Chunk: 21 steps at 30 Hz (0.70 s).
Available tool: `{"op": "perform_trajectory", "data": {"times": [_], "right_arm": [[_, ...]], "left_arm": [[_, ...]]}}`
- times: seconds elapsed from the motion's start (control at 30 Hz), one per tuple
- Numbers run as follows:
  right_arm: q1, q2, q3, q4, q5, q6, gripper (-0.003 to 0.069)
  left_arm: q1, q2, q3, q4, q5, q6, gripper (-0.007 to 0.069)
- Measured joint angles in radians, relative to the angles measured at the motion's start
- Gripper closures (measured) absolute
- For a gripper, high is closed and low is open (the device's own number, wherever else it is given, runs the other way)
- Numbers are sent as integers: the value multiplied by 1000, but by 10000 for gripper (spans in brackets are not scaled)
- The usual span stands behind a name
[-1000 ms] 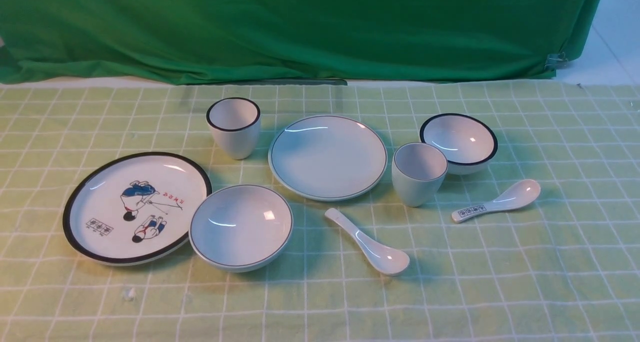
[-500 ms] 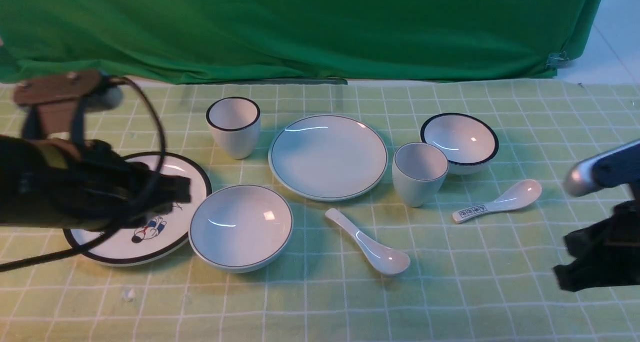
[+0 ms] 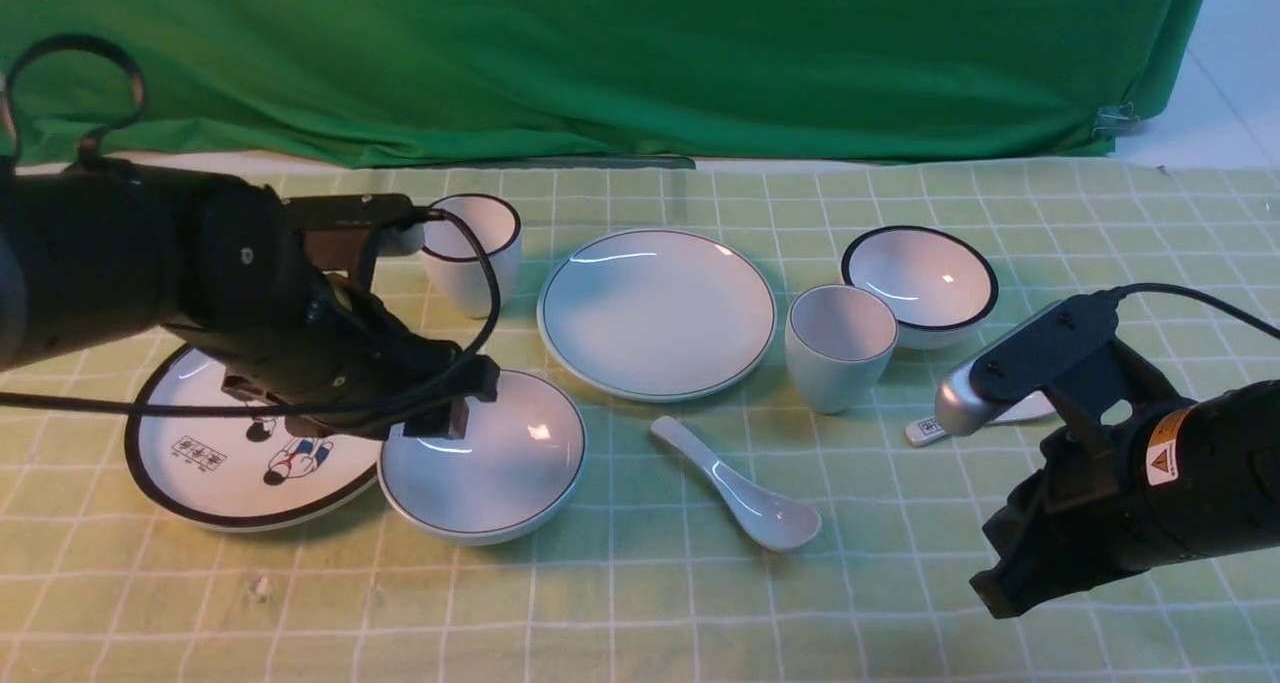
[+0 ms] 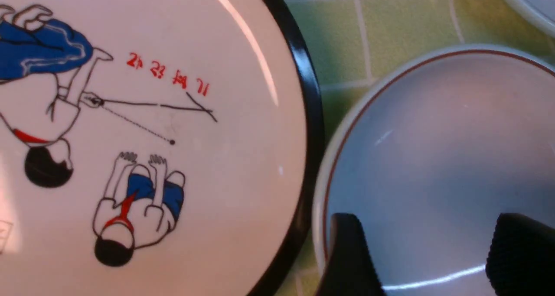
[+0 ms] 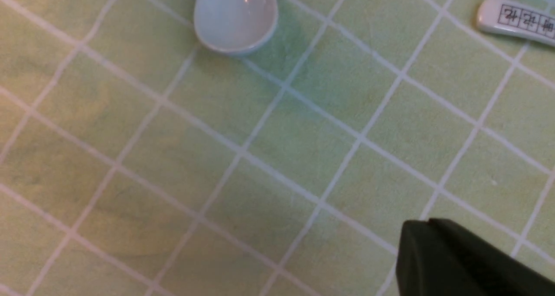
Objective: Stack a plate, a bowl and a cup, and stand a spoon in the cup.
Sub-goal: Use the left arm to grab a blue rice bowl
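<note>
Ok so on my cloth (image 3: 620,613): cartoon plate (image 3: 200,463) nr the left edge, black-rim cup (image 3: 480,273) + black-rim bowl (image 3: 920,278) twd the far edge, bowl right of cup, printed spoon (image 3: 925,431) nearer me, partly hidden. Green curtain (image 3: 640,63) behind.

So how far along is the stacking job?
Nothing looks stacked: the plain plate, cup and spoon sit apart. The left end effector is open over the plain bowl, seemingly lining up. Bowl, cup and spoon all remain to be placed.
</note>
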Motion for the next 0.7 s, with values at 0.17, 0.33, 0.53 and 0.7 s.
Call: {"op": "perform_trajectory", "data": {"times": [0.17,0.33,0.53,0.7], "right_arm": [[0,0,0,0,2,0,621],[0,0,0,0,-7,0,616],[0,0,0,0,-11,0,613],[0,0,0,0,-13,0,606]], "left_arm": [[0,15,-3,81,-7,-76,197],[0,46,-3,100,-38,-79,230],[0,101,-5,101,-53,-78,418],[0,97,-32,67,-34,-36,578]]}}
